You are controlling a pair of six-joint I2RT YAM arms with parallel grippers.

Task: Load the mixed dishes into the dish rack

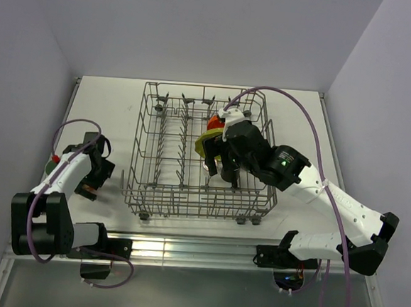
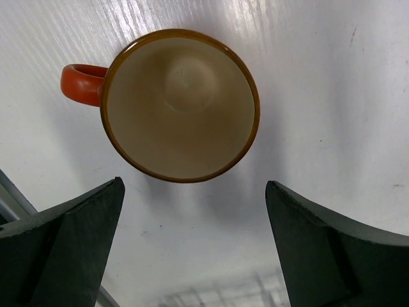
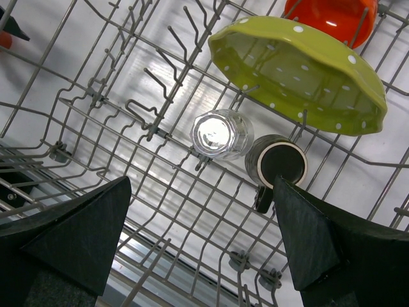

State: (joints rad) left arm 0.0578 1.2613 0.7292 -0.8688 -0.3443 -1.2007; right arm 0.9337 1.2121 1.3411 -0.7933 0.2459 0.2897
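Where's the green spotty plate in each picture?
Top view: the green plate peeks out in the right half of the dish rack.
Left wrist view: not there; only the orange cup shows.
Right wrist view: upper right, the green plate leans on the wires.
Landmark: the orange bowl sits just behind the plate in both views.

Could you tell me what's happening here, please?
Two arms are loading dishes into a rack. The plate, bowl, glass and mug already sit in it, and the right gripper hangs open above the glass and mug. The left gripper, also open, hovers over an orange cup standing on the table. Nothing is held.
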